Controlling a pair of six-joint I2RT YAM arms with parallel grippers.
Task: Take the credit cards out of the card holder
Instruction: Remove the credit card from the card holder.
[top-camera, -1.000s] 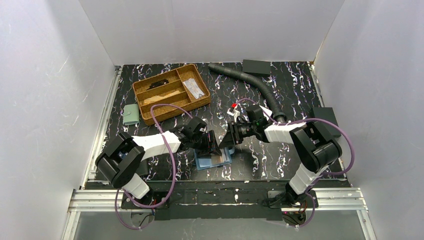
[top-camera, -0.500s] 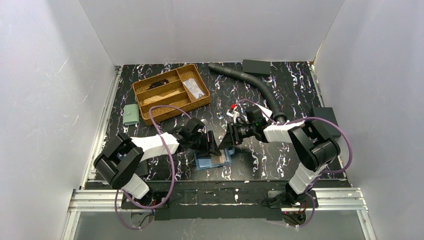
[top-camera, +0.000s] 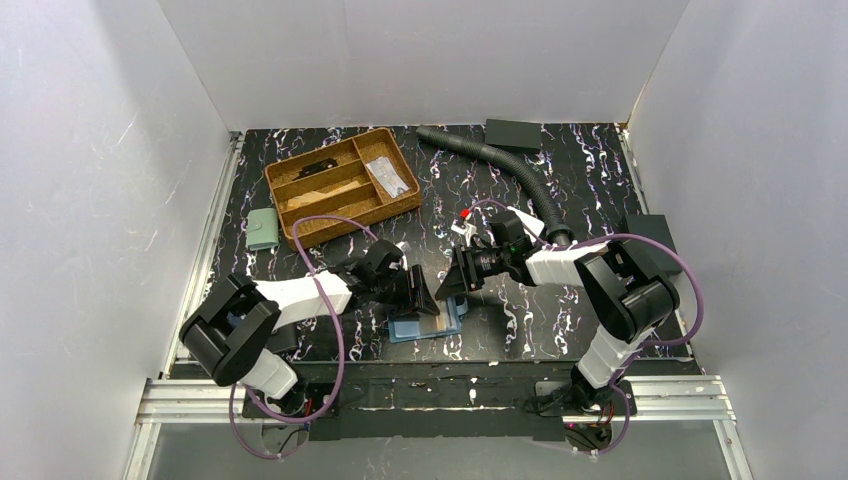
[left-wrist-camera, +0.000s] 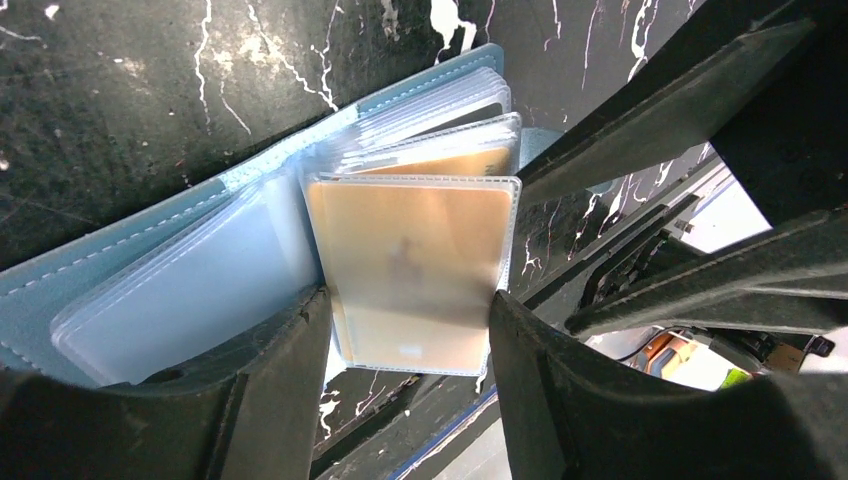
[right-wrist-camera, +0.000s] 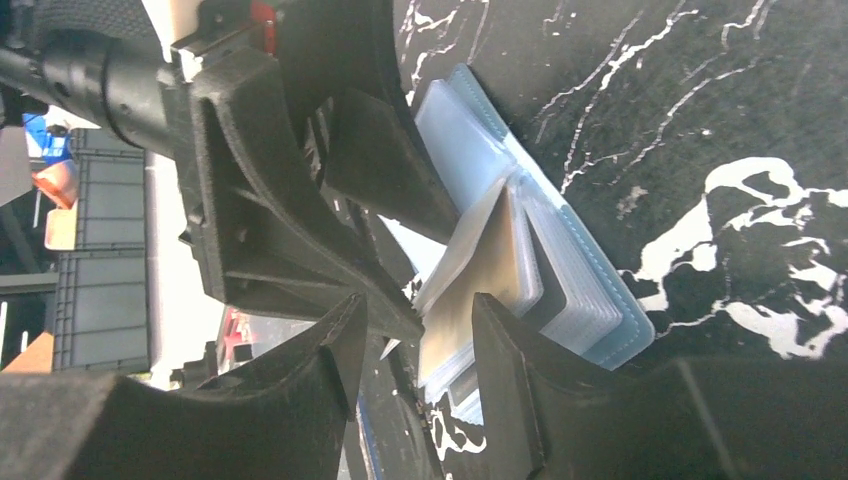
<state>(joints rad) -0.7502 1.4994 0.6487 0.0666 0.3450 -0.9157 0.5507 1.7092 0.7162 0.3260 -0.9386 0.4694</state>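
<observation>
The teal-blue card holder (top-camera: 427, 324) lies open on the table between the arms, its clear sleeves fanned up. In the left wrist view one upright sleeve holds an orange-tan card (left-wrist-camera: 410, 265) above the holder's blue cover (left-wrist-camera: 120, 275). My left gripper (left-wrist-camera: 408, 308) is closed, its fingers gripping either side of that sleeve. My right gripper (right-wrist-camera: 420, 305) is open, facing the left gripper (right-wrist-camera: 290, 200), with the same tan card (right-wrist-camera: 497, 265) against its right finger and the holder (right-wrist-camera: 600, 315) beside it. No pale whitish-blue card shows clearly.
A wooden divided tray (top-camera: 340, 185) sits at the back left with a pale green pouch (top-camera: 263, 229) beside it. A black corrugated hose (top-camera: 510, 170) curves behind the right arm. Black boxes lie at the back (top-camera: 513, 134) and right (top-camera: 650, 232).
My left gripper has shifted slightly down and left, and the holder has moved a little with it. My right gripper has edged slightly left.
</observation>
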